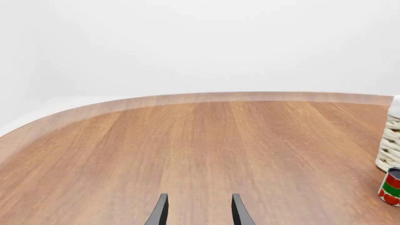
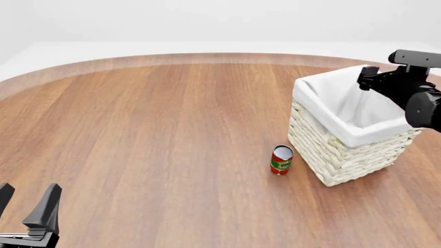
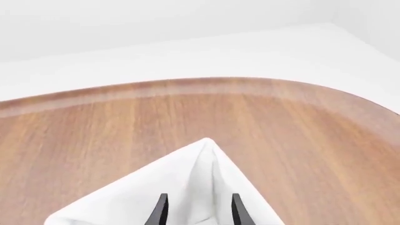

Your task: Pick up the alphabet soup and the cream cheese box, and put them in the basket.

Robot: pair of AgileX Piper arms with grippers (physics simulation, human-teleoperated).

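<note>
The basket point(image 2: 344, 155), cream-white wicker with a white liner, stands at the table's right. My right arm point(image 2: 413, 95) hangs over its far right corner. In the right wrist view my right gripper point(image 3: 198, 211) is open and holds nothing, just above the liner's corner point(image 3: 203, 173). My left gripper point(image 2: 26, 204) is at the near left edge, far from the basket. Its fingers are open around nothing over bare wood, as the left wrist view point(image 1: 198, 213) also shows. The alphabet soup and the cream cheese box are out of view; the basket's inside is mostly hidden.
A red can with a green band point(image 2: 281, 160) stands upright just left of the basket's near corner; this can point(image 1: 390, 187) and the basket's wicker edge point(image 1: 388, 140) also show in the left wrist view. The wooden table point(image 2: 152, 129) has a curved far edge.
</note>
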